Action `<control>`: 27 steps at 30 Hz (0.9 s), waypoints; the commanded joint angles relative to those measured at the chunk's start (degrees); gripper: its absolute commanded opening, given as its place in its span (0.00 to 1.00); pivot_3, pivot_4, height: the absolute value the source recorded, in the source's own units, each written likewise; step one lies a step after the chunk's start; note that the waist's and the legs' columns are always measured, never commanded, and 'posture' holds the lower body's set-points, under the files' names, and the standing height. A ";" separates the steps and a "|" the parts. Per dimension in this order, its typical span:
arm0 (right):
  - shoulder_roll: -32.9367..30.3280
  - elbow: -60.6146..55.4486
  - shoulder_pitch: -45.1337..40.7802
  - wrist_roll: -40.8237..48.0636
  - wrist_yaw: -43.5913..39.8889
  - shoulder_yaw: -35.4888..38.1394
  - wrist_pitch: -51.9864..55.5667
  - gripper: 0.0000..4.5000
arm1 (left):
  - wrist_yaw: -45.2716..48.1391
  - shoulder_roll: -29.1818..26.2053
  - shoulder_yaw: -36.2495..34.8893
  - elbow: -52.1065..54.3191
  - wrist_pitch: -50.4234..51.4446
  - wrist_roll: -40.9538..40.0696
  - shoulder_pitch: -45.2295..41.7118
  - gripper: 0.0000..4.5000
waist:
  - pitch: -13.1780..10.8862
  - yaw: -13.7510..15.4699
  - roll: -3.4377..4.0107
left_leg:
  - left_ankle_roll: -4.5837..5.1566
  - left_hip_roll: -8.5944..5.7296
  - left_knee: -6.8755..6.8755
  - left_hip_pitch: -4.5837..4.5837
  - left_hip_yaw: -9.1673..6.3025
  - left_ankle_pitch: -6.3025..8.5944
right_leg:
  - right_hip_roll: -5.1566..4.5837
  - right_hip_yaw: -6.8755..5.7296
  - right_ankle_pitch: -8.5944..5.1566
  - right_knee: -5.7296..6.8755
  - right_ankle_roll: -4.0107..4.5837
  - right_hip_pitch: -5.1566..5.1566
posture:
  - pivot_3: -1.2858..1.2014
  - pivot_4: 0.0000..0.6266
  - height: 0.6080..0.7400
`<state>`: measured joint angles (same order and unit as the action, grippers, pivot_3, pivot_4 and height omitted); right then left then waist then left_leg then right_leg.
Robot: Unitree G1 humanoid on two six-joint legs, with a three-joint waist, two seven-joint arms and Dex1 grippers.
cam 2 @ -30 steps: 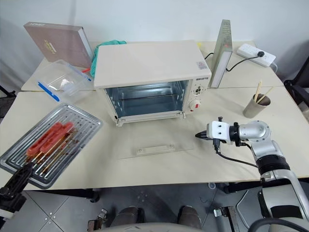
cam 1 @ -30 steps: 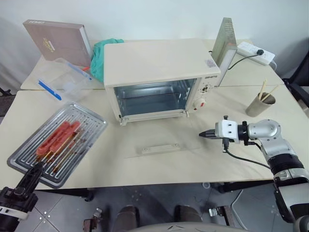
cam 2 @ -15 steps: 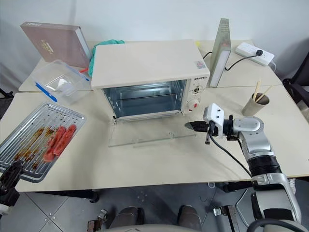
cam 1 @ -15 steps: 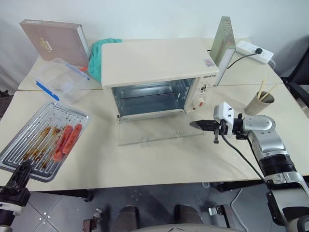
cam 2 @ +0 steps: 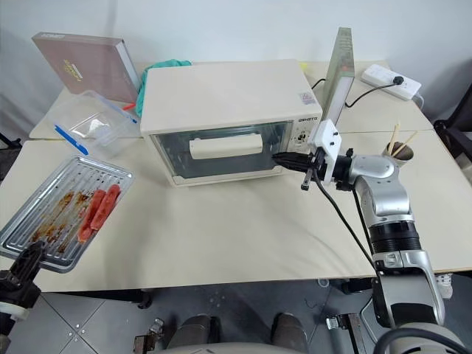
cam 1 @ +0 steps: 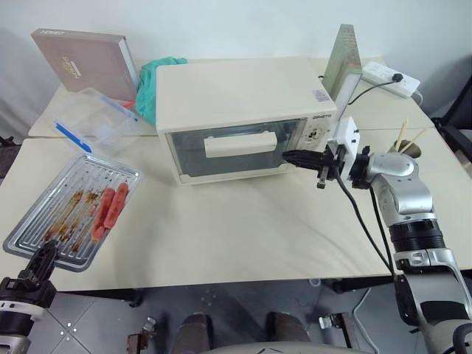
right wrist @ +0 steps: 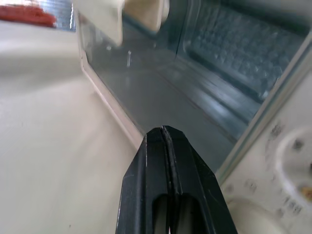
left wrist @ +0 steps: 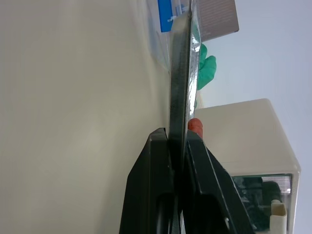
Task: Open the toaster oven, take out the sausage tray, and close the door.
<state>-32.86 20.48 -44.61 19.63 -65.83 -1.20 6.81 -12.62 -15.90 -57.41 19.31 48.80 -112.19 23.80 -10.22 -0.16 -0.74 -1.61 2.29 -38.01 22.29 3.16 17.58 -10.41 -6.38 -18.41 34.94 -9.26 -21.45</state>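
The cream toaster oven [cam 1: 243,96] stands mid-table. Its door [cam 1: 232,151] is upright against the front, with the bar handle [cam 1: 237,144] across the glass. My right gripper [cam 1: 287,156] is shut and empty, pointing level at the door's right edge below the control panel [cam 1: 313,136]. In the right wrist view its fingertips [right wrist: 164,130] sit just before the glass [right wrist: 146,87]. The sausage tray [cam 1: 51,221] is held up above the table's left side, holding two sausages [cam 1: 109,210]. My left gripper [cam 1: 44,254] is shut on its near rim [left wrist: 181,73].
Behind the tray lie a clear plastic box with a blue clip [cam 1: 92,122], a brown book [cam 1: 81,63] and a green cloth [cam 1: 151,81]. At the right stand a paper cup with chopsticks [cam 1: 404,147], a power strip [cam 1: 387,76] and an upright panel [cam 1: 343,55].
The door has swung up from lying flat on the table to upright. My right gripper rose and moved in toward the oven with it. The tray stays in my left gripper.
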 commanded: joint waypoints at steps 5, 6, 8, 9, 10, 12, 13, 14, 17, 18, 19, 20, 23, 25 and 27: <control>-1.14 -3.52 -1.90 1.54 -1.29 1.91 2.84 0.01 | 0.73 3.42 1.37 0.22 2.13 -0.81 1.01 0.00 | 0.00 0.00 0.00 | 0.01 0.01 0.01 0.00 0.04 0.04 | 0.01 0.00 0.00 -0.04 0.00 -0.01 | 0.52 0.24 1.00; -1.94 -4.62 -1.35 1.90 -2.61 1.67 4.28 0.01 | 0.99 3.86 2.14 0.36 2.50 -0.81 1.53 0.00 | 0.00 0.06 0.00 | 0.02 0.01 0.01 0.01 0.05 0.04 | 0.01 0.00 0.00 -0.05 0.00 -0.01 | 0.52 0.24 1.00; -3.82 -6.89 0.16 2.30 -5.52 1.14 6.55 0.01 | 1.36 4.75 3.99 0.55 3.25 -0.81 2.37 0.00 | 0.00 0.23 -0.01 | 0.04 0.01 0.00 0.02 0.06 0.06 | 0.01 0.01 0.01 -0.06 -0.01 -0.01 | 0.52 0.24 1.00; -5.01 -7.99 1.03 2.43 -7.25 0.72 7.60 0.01 | 1.54 5.20 5.15 0.69 3.58 -0.81 2.67 0.00 | 0.00 0.26 -0.01 | 0.06 0.01 0.00 0.03 0.06 0.08 | 0.01 0.01 0.01 -0.09 -0.01 -0.01 | 0.52 0.24 1.00; -5.78 -8.75 1.60 2.51 -8.36 0.48 8.33 0.01 | 1.66 5.46 5.94 0.80 3.73 -0.81 2.89 0.00 | 0.00 0.32 -0.01 | 0.07 0.01 0.00 0.03 0.06 0.09 | 0.01 0.01 0.01 -0.11 -0.02 -0.01 | 0.52 0.24 1.00; -7.39 -10.16 2.73 2.80 -10.34 0.06 9.66 0.01 | 1.82 5.48 7.91 0.80 4.38 -0.81 3.77 0.00 | 0.00 0.17 -0.01 | 0.07 0.01 -0.01 0.03 0.07 0.10 | 0.01 0.01 0.01 -0.12 -0.02 -0.01 | 0.52 0.24 1.00; -8.11 -10.78 3.25 2.91 -11.20 -0.07 10.22 0.01 | 1.86 5.36 8.92 0.74 4.78 -0.81 4.31 0.00 | 0.00 0.15 -0.01 | 0.07 0.02 -0.01 0.03 0.07 0.10 | 0.01 0.01 0.01 -0.11 -0.02 -0.01 | 0.52 0.24 1.00; -8.90 -11.45 3.87 3.04 -12.09 -0.18 10.75 0.01 | 2.05 5.54 9.79 0.30 5.19 -0.81 4.69 0.00 | 0.00 0.14 -0.01 | 0.07 0.02 -0.01 0.02 0.07 0.11 | 0.01 0.02 0.01 -0.13 -0.02 -0.01 | 0.52 0.24 1.00; -11.73 -13.16 5.51 3.46 -15.20 -0.45 12.59 0.01 | 3.72 3.77 13.95 -0.61 7.94 -0.81 6.20 0.00 | -0.01 0.13 -0.01 | 0.07 0.02 0.00 0.04 0.09 0.15 | 0.01 0.03 0.01 -0.18 -0.02 -0.02 | 0.52 0.24 1.00; -12.33 -13.54 5.78 3.59 -15.88 -0.46 13.01 0.01 | 4.28 3.63 14.87 -0.89 8.49 -0.81 6.22 0.00 | -0.01 0.12 -0.01 | 0.06 0.02 0.00 0.04 0.10 0.16 | 0.02 0.03 0.01 -0.19 -0.02 -0.02 | 0.52 0.24 1.00; -12.75 -13.89 5.97 3.74 -16.37 -0.39 13.39 0.01 | 4.61 2.68 16.00 -1.01 9.10 -0.81 6.65 0.00 | -0.01 0.06 -0.01 | 0.06 0.02 0.00 0.03 0.10 0.17 | 0.02 0.03 0.01 -0.22 -0.01 -0.02 | 0.52 0.24 1.00; -13.07 -14.07 6.08 3.81 -16.73 -0.31 13.58 0.01 | 4.98 1.80 16.72 -1.22 9.48 -0.81 6.89 0.00 | -0.01 0.04 -0.01 | 0.06 0.02 0.00 0.03 0.13 0.17 | 0.02 0.07 0.01 -0.25 -0.01 -0.04 | 0.52 0.24 1.00; -13.98 -14.28 6.49 3.59 -17.50 -0.15 13.67 0.01 | 6.90 -1.14 19.02 -2.06 11.12 -0.81 7.15 0.00 | -0.01 0.08 0.00 | 0.05 0.07 -0.01 0.02 0.14 0.18 | 0.06 0.07 0.00 -0.41 -0.01 -0.04 | 0.52 0.24 1.00; -14.17 -14.41 6.66 3.40 -17.62 -0.01 13.54 0.01 | 7.92 -3.88 20.80 -2.71 12.50 -0.81 7.36 0.00 | -0.01 0.08 0.00 | 0.04 0.07 -0.01 0.02 0.15 0.18 | 0.06 0.09 0.00 -0.42 -0.01 -0.04 | 0.52 0.24 1.00; -14.22 -14.50 6.77 3.22 -17.36 0.19 13.50 0.01 | 8.83 -6.73 22.85 -4.02 13.95 -0.81 6.44 0.00 | -0.01 0.14 0.01 | 0.04 0.07 -0.01 0.02 0.16 0.19 | 0.06 0.10 0.00 -0.42 -0.01 -0.05 | 0.52 0.24 1.00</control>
<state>-45.62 7.88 -37.68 22.05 -82.81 -2.16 20.30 -5.43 -21.35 -35.66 15.87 61.31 -112.24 30.07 -10.23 -0.02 -0.73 -1.57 2.37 -38.02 22.31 3.32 17.77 -10.35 -6.28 -18.41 34.52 -9.27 -21.50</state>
